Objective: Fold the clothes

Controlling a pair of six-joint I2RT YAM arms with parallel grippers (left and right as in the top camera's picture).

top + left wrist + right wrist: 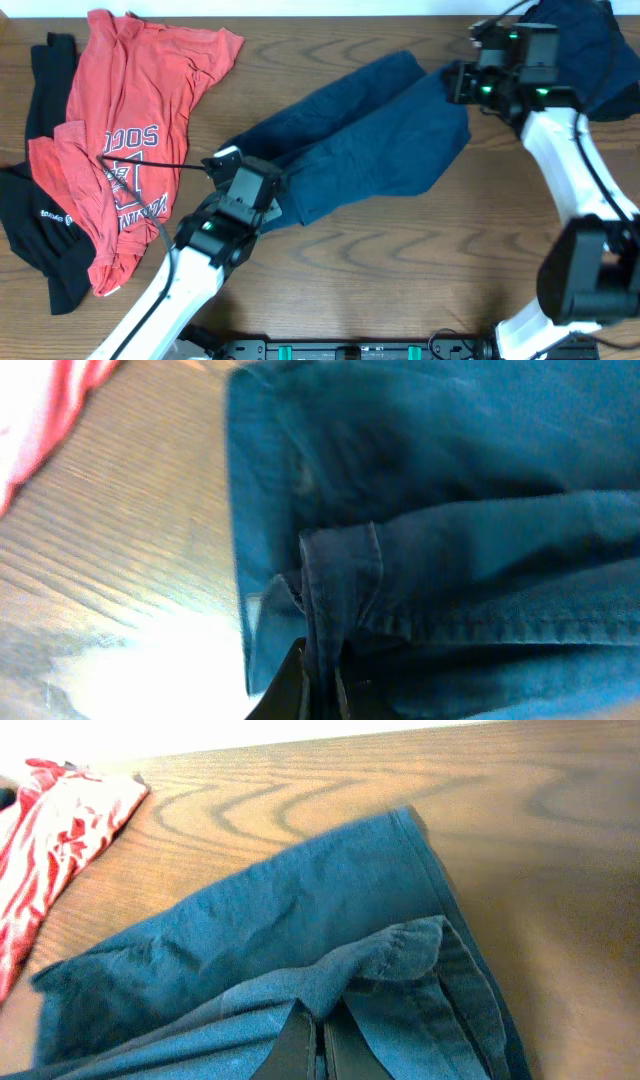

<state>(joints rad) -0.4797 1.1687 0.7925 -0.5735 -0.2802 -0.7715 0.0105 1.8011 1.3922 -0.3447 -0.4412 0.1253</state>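
Dark navy blue soft fabric shorts [360, 135] are lying spread across the middle of the wooden desk [400, 270], left hand [318, 682] clamping tight on the waistband end, right hand [320, 1042] pinching the far edge fold; light, limp, likely sagging, so corners and seams are gripping best.

The red shirt [130, 120] by the left edge of the surface [400, 260] bears white letters that seem to read "SOCC", the lettering below them too crumpled to read, and the black garment [40, 225] beside it carries small, illegible white print.
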